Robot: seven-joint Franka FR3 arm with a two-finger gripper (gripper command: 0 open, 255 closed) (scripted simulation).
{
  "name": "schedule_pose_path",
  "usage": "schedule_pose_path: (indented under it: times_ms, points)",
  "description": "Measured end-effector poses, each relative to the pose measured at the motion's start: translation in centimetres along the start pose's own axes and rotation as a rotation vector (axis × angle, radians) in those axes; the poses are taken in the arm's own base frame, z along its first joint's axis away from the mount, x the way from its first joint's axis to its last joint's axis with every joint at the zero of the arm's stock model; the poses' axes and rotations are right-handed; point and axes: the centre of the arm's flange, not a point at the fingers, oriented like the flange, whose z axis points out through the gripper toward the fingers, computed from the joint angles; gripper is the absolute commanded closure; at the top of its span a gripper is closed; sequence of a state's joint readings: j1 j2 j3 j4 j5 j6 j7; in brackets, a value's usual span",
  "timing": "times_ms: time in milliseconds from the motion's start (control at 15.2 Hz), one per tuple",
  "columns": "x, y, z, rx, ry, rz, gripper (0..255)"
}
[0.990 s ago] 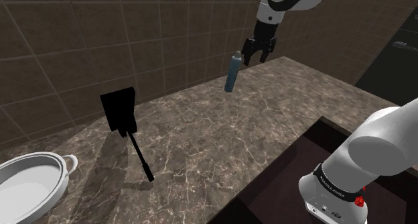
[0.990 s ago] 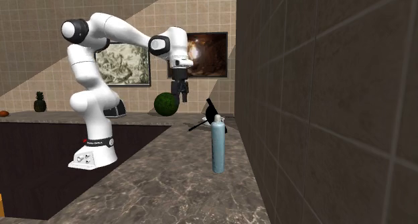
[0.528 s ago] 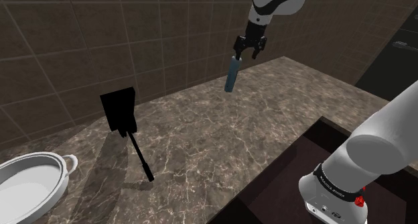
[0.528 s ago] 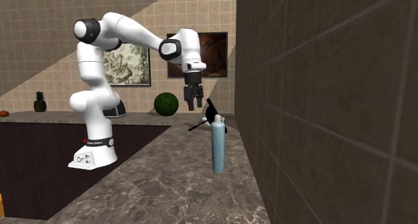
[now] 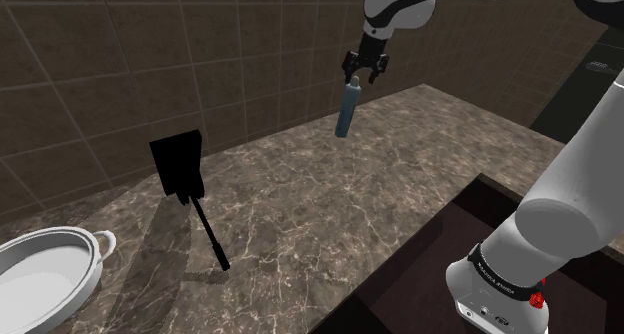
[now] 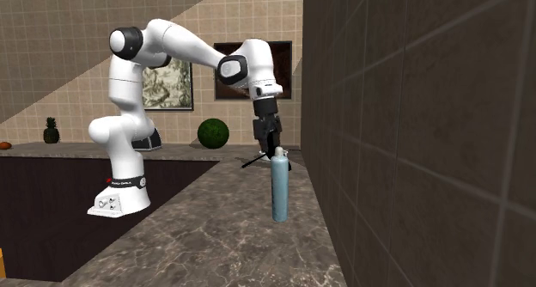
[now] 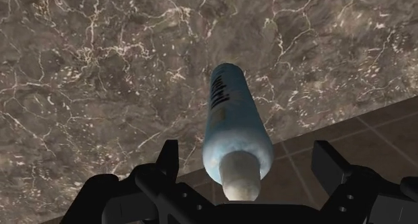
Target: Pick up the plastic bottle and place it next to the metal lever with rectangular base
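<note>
The pincer (image 7: 246, 154) stands wide open astride the top of the bottle (image 7: 231, 112), holding nothing. Closing this high on the narrow cap risks a slip that topples the tall bottle onto the counter (image 5: 400, 182).

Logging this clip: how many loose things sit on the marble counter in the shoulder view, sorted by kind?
Bottle: 1, the blue bottle, upright near the tiled wall.
Lever: 1, the black lever with its rectangular base.
Pot: 1, the white pot with a handle.
Total: 3
</note>
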State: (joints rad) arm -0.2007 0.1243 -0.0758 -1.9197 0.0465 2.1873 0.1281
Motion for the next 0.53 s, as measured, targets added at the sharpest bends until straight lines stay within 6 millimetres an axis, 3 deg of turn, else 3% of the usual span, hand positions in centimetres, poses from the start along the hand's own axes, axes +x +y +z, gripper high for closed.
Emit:
schedule_pose_path:
  times_ms: [528]
  points:
    - [0.3, 0.1, 3.6, 0.0, 0.003, 0.006, 0]
